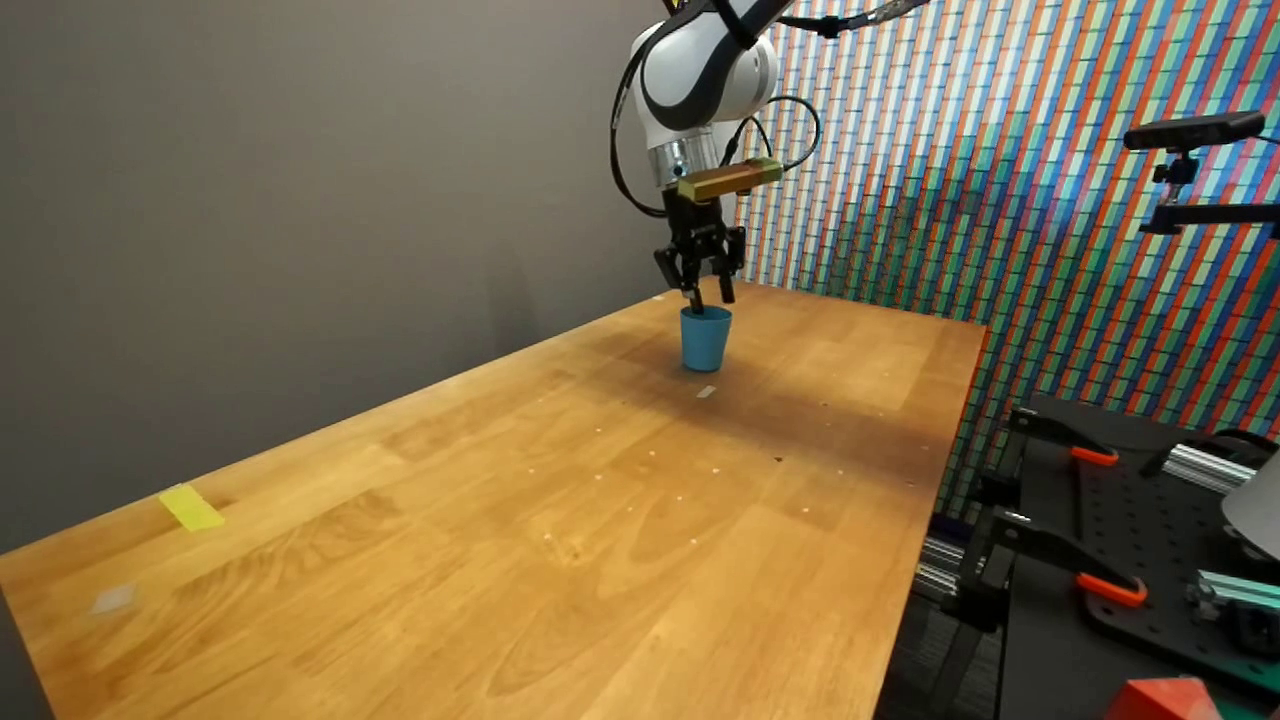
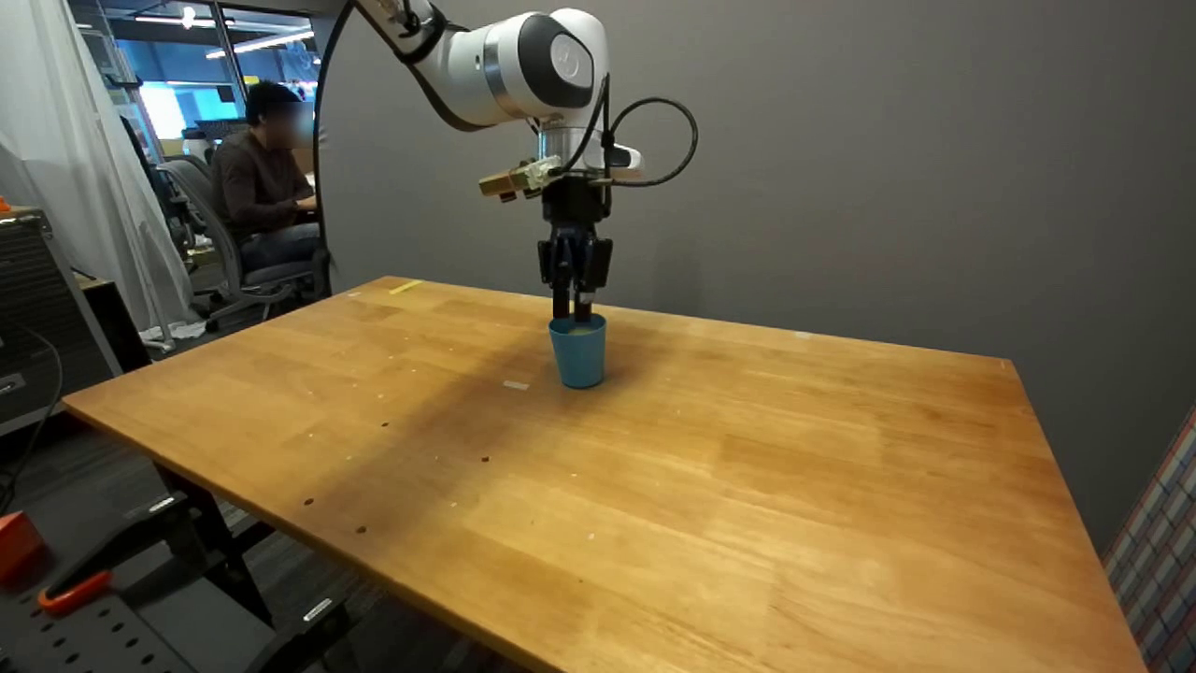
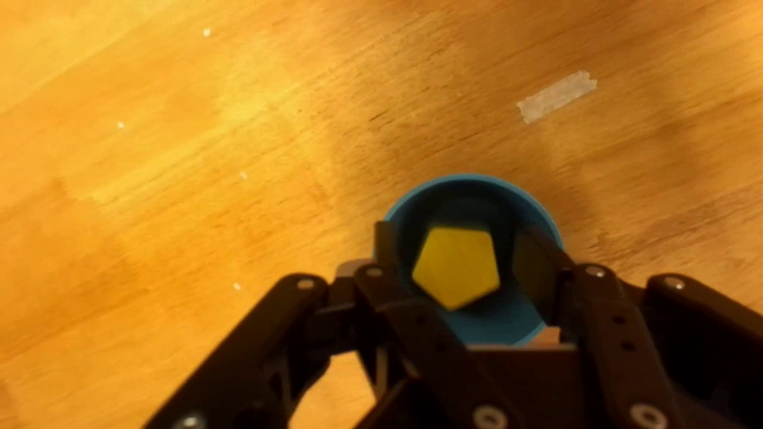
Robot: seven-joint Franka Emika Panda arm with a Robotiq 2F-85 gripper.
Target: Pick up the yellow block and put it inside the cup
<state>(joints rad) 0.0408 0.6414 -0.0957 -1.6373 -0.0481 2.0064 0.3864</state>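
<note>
- Plainly, the yellow block sits within the blue cup, its five-sided face turned up toward the wrist view; how deep it lies cannot be told.
- Black fingers stand spread on either side of the block, a strip of the cup's interior showing between each finger and the block; they grip nothing.
- Pointing downward in both exterior views, the fingers reach the cup's mouth; whether their tips dip below the rim is unclear.
- Upright on the wooden worktop, the cup stands nearer the edge along the grey wall than the opposite long edge, away from every corner.
- Near the cup, a pale tape strip lies flat on the worktop, while a yellow tape patch lies at the wall-side edge near one corner.
- Overhead, the white Franka Emika Panda arm hangs over the worktop, a black cable looped beside its wrist.
- Past the worktop's far corner in an exterior view, a person, face blurred, is seated in a grey office chair beside a white curtain.
- Beyond a short edge rises a multicoloured tiled backdrop; off the long edge opposite the wall, a black side table carries orange-tipped clamps.
</note>
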